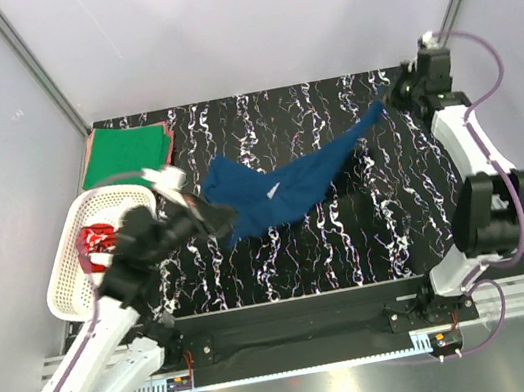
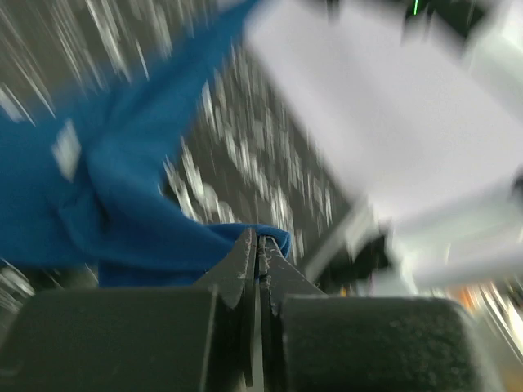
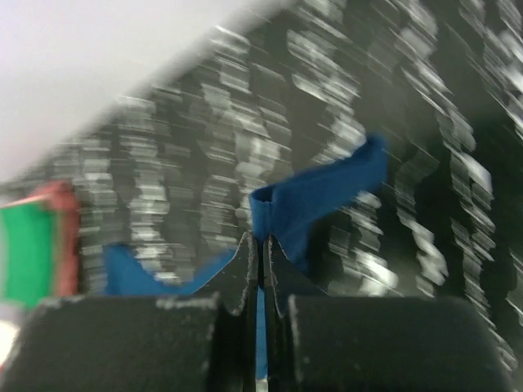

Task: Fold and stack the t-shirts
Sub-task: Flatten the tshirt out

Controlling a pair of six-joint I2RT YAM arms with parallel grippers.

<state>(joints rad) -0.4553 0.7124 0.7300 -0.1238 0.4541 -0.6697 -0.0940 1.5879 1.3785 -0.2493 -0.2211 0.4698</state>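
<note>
Black white-veined tabletop (image 1: 351, 241): dark navy blue cloth t-shirt (image 1: 286, 187) is stretched diagonally across mid-frame, each end pinched by the fully closed left gripper (image 2: 258, 245) and right gripper (image 3: 259, 245). Folded bright green t-shirt (image 1: 127, 151) is seen upper left, white plastic lattice basket (image 1: 67, 286) at left edge.

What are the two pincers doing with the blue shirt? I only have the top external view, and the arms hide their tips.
Observer: The left wrist view shows the left pincer shut, with a fold of the blue t-shirt pinched at its tip.
Operator: And the right one, up at the far corner?
Observer: The right wrist view shows the right pincer shut too. It clamps another edge of the same shirt, and blue cloth stands up just past its tip.
</note>
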